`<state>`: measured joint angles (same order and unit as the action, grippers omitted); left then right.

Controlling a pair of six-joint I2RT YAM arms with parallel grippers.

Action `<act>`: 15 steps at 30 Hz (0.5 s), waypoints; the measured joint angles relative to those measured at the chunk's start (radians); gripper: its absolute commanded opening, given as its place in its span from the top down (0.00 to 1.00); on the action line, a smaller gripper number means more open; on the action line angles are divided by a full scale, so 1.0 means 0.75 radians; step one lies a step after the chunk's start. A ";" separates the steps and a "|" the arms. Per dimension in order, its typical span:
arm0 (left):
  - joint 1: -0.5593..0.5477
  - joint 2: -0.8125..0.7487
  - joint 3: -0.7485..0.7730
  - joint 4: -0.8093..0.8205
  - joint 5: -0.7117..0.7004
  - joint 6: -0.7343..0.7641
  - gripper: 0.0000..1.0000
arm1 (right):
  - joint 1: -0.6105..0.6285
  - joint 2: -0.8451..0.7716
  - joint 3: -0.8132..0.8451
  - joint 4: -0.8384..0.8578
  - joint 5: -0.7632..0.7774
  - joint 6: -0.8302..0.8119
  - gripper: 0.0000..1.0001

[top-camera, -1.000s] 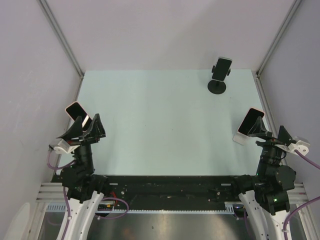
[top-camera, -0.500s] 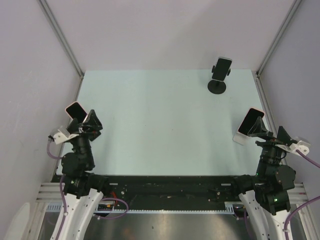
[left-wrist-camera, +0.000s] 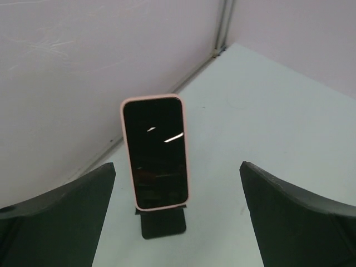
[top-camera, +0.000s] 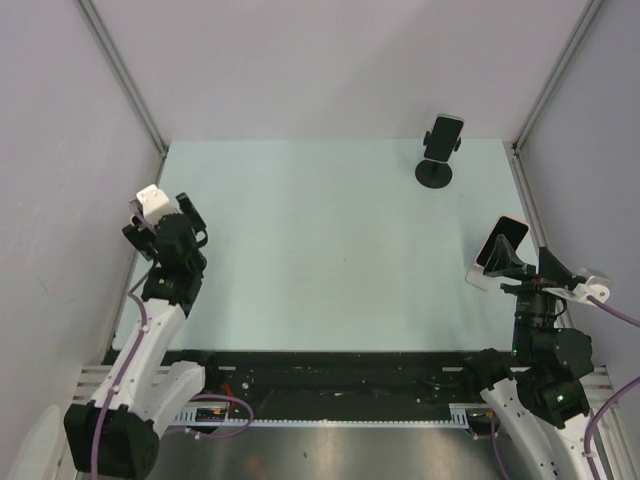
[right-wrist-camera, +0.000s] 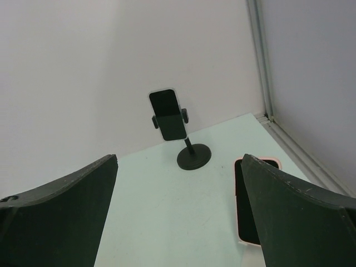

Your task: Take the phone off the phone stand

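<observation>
Pink-cased phone (left-wrist-camera: 154, 151) propped on black phone stand (left-wrist-camera: 162, 222) by left wall (left-wrist-camera: 67, 83), left gripper (left-wrist-camera: 177, 167) spread wide facing it, right gripper (right-wrist-camera: 178, 167) spread wide too

Three phones: clamped phone (top-camera: 443, 133) at 1 o'clock, pink phone (left-wrist-camera: 154, 150) at 9, second pink phone (top-camera: 502, 240) at 3. Three stands: round-base stand (top-camera: 434, 172), black stand (left-wrist-camera: 162, 223), white stand (top-camera: 480, 277).

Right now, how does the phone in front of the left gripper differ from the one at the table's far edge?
The left phone has a pink case; the far phone has a white rim. The left phone leans on a low black stand; the far phone is side-clamped on a stalked stand with a round base. Both upright, screens dark.
</observation>
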<state>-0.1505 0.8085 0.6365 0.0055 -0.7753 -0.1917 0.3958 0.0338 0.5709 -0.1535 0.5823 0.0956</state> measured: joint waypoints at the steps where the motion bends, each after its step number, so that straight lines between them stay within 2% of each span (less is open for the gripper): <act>1: 0.034 0.045 0.025 -0.012 0.003 0.001 0.00 | 0.016 0.000 0.000 -0.001 0.000 -0.001 0.00; 8: 0.225 0.258 0.116 -0.072 0.011 -0.004 0.00 | 0.116 0.000 0.001 -0.009 -0.001 -0.013 0.00; 15: 0.420 0.382 0.117 -0.125 0.146 -0.056 0.00 | 0.161 0.000 0.011 -0.011 -0.001 -0.029 0.00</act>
<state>0.1642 1.0950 0.7242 -0.0879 -0.6655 -0.2337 0.5163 0.0338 0.5793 -0.1616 0.5816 0.0738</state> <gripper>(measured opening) 0.996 0.994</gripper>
